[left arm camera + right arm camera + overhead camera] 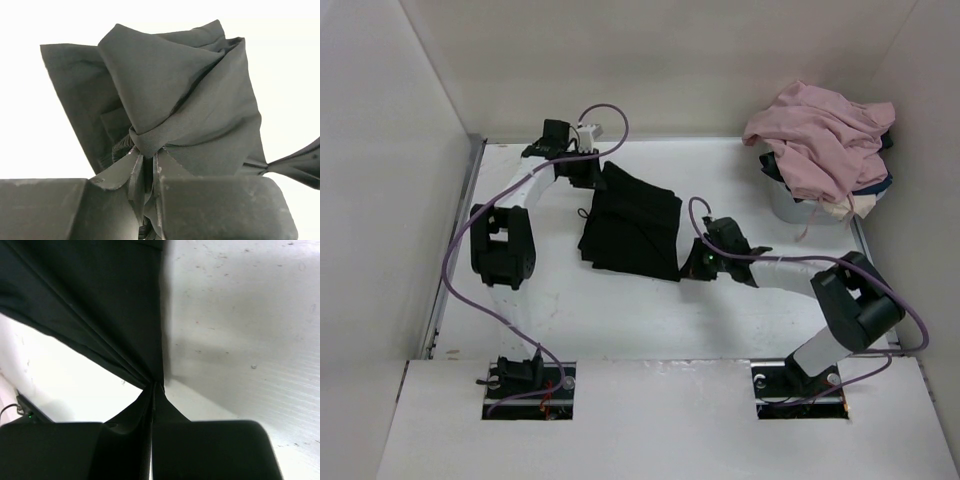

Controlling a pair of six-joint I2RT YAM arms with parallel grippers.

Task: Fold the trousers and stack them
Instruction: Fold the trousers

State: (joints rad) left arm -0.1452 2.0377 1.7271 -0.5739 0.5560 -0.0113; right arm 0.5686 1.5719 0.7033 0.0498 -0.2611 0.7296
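The black trousers (632, 222) lie folded into a compact dark bundle in the middle of the white table. My left gripper (588, 172) is at their far left corner, shut on a bunched fold of the black cloth (165, 100), which rises in puckers from the closed jaws (148, 160). My right gripper (698, 252) is at the bundle's near right corner. It is shut on the trousers' edge (100, 305), and the cloth pulls taut in pleats away from the gripper (153, 390).
A dusty-pink garment (820, 135) is heaped over a pale tub (788, 205) at the back right, with navy and cream cloth under it. White walls close the table on the left, back and right. Purple cables loop off both arms.
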